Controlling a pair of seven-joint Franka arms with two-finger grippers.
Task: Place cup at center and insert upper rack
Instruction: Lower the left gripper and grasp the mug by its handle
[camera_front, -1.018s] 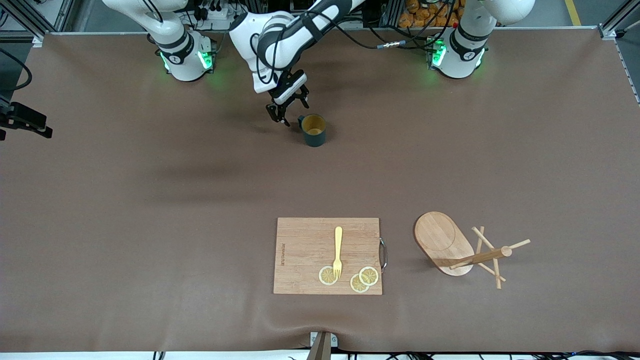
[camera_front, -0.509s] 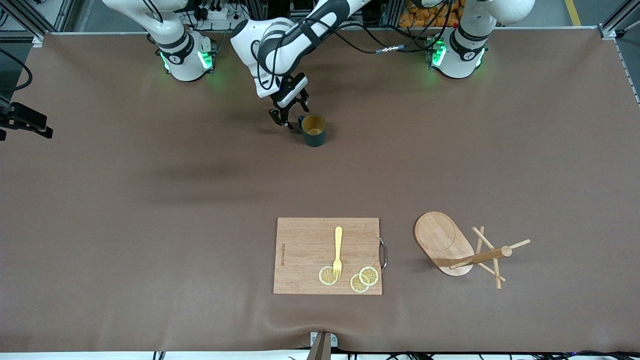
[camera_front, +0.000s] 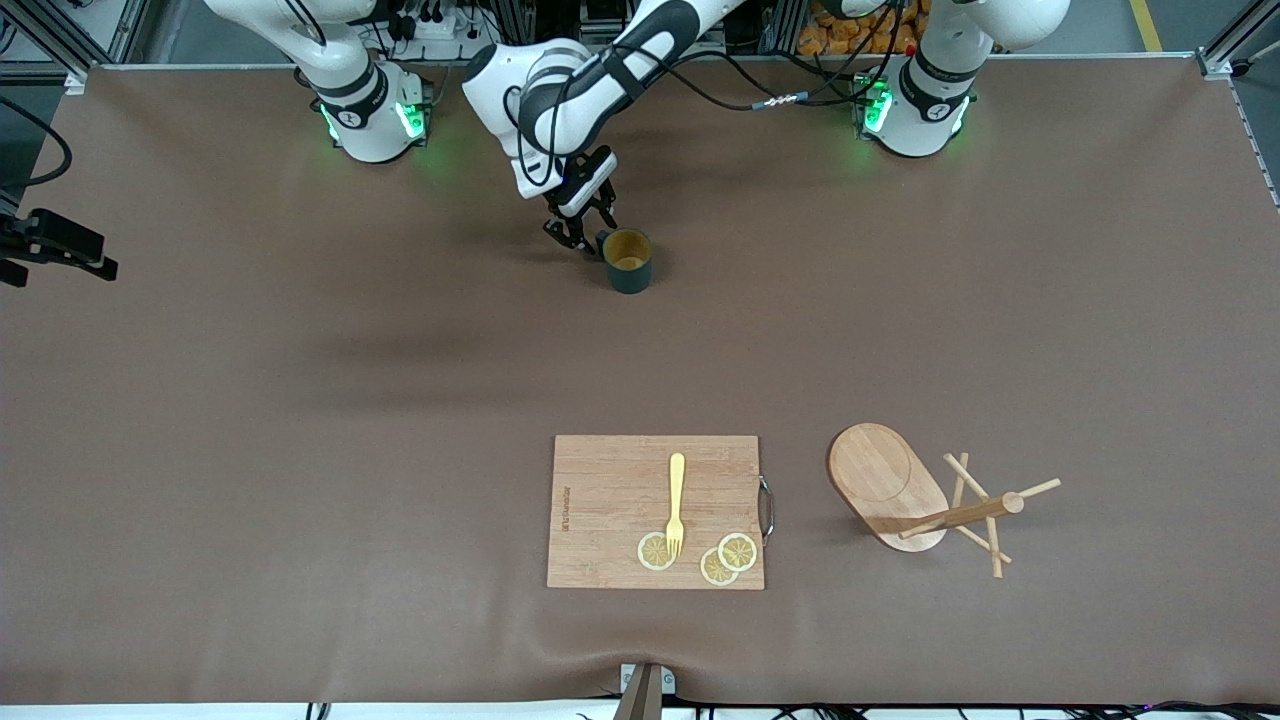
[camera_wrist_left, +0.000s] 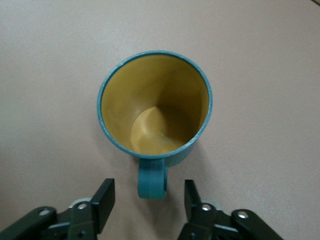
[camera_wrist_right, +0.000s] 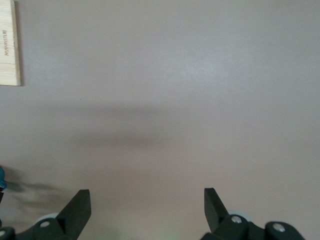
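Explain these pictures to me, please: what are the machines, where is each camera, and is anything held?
Two robot arms stand at a brown table. One picture looks down from a high camera facing them; the other two come from cameras on each arm's wrist. The left claw is open, its fingers on either side of the cup handle, holding nothing. The right claw is open too, above bare table. Nearer the camera lie a cutting board with a fork and lemon slices, and a wooden mug tree.
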